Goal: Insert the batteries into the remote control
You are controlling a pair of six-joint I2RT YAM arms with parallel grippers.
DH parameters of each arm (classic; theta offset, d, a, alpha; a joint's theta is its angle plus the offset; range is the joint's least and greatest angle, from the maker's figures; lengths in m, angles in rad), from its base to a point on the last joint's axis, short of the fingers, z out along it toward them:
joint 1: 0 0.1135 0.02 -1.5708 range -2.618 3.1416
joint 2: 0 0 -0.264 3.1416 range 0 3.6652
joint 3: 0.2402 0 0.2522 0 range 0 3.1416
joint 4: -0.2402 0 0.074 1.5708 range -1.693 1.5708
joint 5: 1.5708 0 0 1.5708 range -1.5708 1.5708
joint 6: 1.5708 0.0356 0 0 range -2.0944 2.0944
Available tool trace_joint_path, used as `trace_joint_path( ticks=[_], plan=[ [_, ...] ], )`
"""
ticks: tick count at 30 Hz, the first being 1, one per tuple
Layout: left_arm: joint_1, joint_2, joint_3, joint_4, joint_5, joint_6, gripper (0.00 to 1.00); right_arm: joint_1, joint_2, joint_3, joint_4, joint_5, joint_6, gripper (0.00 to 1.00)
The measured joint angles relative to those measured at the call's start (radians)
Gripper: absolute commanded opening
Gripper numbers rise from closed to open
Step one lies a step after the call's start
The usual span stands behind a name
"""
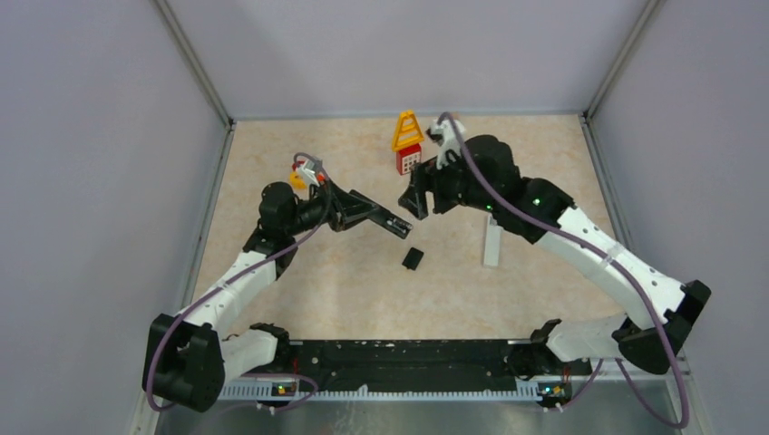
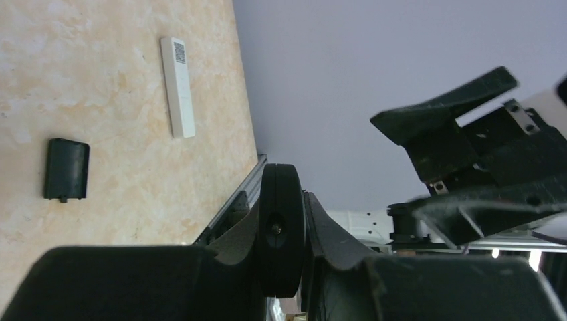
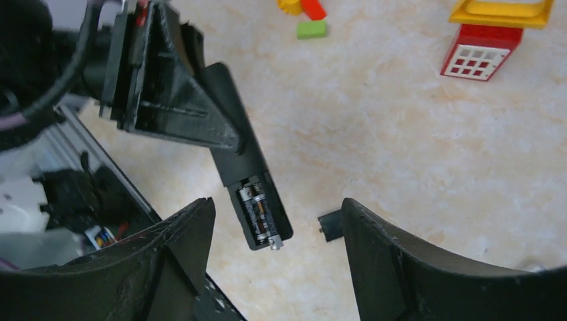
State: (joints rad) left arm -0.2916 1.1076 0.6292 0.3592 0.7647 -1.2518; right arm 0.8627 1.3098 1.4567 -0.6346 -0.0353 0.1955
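Note:
My left gripper point(image 1: 355, 210) is shut on a black remote control point(image 1: 388, 222), holding it above the table with its end toward the right arm. In the right wrist view the remote control point(image 3: 242, 160) has an open compartment with dark, silvery batteries point(image 3: 259, 210) lying in it side by side. One silvery battery tip point(image 3: 275, 243) sticks out past the compartment's end. My right gripper point(image 3: 277, 204) is open, its fingers either side of that end and touching nothing. In the left wrist view the remote point(image 2: 281, 227) shows end-on between my left gripper's point(image 2: 284, 200) fingers.
A small black battery cover point(image 1: 413, 258) lies on the table below the remote. A white slim remote point(image 1: 491, 245) lies to its right. Toy blocks, yellow and red point(image 1: 408, 145), stand at the back, with a green block point(image 3: 311, 29) near them. Grey walls enclose the table.

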Motion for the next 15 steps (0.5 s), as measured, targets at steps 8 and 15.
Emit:
trace_joint_path(
  ticks=[8, 15],
  plan=[
    [0.015, -0.040, -0.010, 0.098, 0.024, -0.184, 0.00, -0.138, -0.283, -0.449, 0.448, -0.077, 0.528, 0.78],
    [0.024, -0.052, -0.016, 0.205, 0.024, -0.323, 0.00, -0.137, -0.320, -0.616, 0.735, -0.117, 0.786, 0.79]
  ],
)
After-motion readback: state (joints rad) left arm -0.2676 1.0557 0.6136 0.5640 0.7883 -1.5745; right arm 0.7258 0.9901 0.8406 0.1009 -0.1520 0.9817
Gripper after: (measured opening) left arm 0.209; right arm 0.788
